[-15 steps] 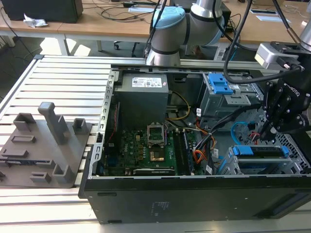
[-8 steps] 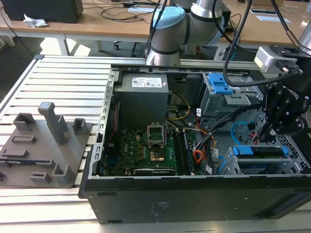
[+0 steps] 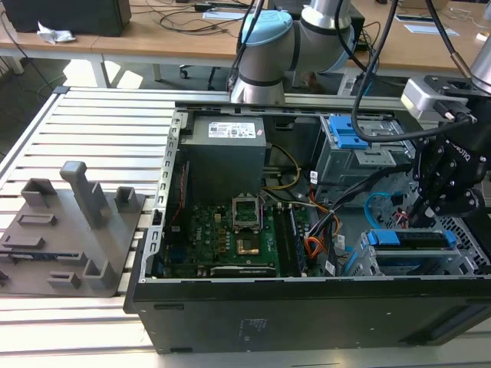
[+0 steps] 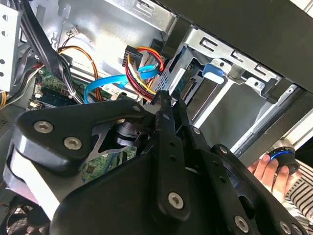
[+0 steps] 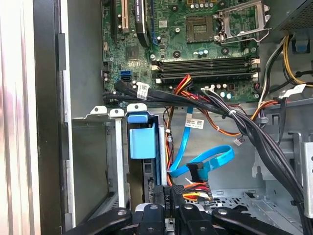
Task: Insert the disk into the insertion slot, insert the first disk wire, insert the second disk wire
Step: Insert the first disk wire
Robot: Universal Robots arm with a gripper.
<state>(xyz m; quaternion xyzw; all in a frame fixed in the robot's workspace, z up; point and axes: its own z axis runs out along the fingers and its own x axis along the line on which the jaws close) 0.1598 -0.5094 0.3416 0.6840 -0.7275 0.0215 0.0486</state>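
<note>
The disk [image 3: 406,239], in its bright blue carrier, lies inside the insertion slot [image 3: 418,264], the low grey cage at the case's front corner on the exterior view's right. In the first wrist view the carrier's blue tab [image 5: 143,139] stands over the cage wall [image 5: 117,161]. My gripper [image 3: 427,216] hangs over the disk's rear end. Its fingers [image 4: 164,115] are pressed together on a black plug with red and yellow wires [image 5: 195,196], right at the disk's back edge [image 4: 186,83]. A blue flat data wire [image 5: 210,159] with a black plug loops loose just beside it.
The open case holds a motherboard [image 3: 230,230], a power supply [image 3: 226,149] and a taller bay with a blue latch [image 3: 353,134]. Black cable bundles [image 5: 234,117] cross above the cage. A grey fixture [image 3: 69,222] sits on the exterior view's left. A hand [image 4: 266,169] holds a small device outside the case.
</note>
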